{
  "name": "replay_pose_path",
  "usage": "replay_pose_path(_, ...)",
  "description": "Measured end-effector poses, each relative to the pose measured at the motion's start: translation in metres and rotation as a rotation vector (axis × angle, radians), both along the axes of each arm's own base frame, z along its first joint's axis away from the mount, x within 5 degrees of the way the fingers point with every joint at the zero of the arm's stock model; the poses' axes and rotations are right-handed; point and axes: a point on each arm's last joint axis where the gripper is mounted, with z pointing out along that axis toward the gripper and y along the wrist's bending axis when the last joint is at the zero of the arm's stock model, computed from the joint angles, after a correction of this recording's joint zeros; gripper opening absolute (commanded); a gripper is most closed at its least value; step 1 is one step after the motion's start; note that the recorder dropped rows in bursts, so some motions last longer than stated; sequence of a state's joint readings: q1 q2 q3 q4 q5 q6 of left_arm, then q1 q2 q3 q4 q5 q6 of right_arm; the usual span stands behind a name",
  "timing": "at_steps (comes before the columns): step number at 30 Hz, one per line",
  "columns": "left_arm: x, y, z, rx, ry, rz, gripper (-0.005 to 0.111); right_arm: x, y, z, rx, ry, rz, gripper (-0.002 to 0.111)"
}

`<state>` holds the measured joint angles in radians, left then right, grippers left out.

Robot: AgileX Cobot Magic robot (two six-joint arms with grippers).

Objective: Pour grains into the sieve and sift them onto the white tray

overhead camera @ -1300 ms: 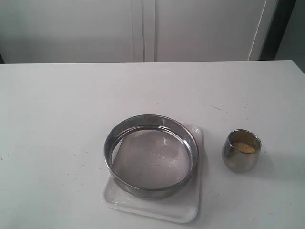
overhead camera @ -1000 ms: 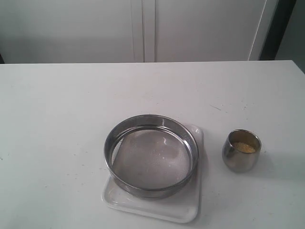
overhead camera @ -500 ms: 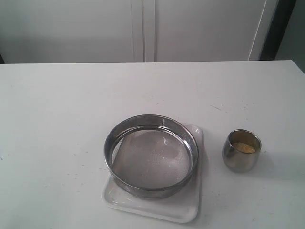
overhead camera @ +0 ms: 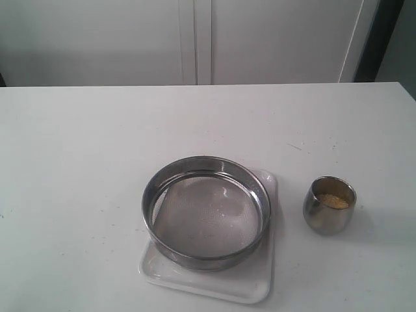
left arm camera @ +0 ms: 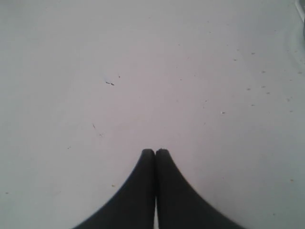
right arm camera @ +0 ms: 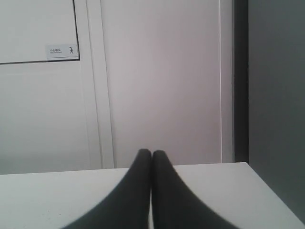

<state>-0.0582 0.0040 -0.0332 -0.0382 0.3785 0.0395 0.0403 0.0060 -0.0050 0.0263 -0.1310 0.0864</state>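
Observation:
In the exterior view the steel sieve (overhead camera: 207,211) with its grey mesh bottom rests on the white tray (overhead camera: 255,289) near the table's front. To its right stands a small rounded steel cup (overhead camera: 329,205) holding golden-yellow grains (overhead camera: 334,201). Neither arm shows in the exterior view. My left gripper (left arm camera: 155,151) is shut with nothing in it, its black fingers pressed together over bare table. My right gripper (right arm camera: 152,152) is also shut and empty, high over the table and facing the back wall.
The white table (overhead camera: 97,162) stretches wide to the left and behind the sieve. White cabinet doors (overhead camera: 195,39) run behind the table's far edge. A dark gap (right arm camera: 240,81) stands beside the doors at the right.

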Motion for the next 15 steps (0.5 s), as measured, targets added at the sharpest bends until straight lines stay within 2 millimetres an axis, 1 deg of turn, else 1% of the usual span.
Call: replay_pose_path(15,0.0,0.0,0.0,0.0,0.0,0.0,0.0,-0.0003,0.0,0.0013,-0.012,-0.015,-0.003,0.0)
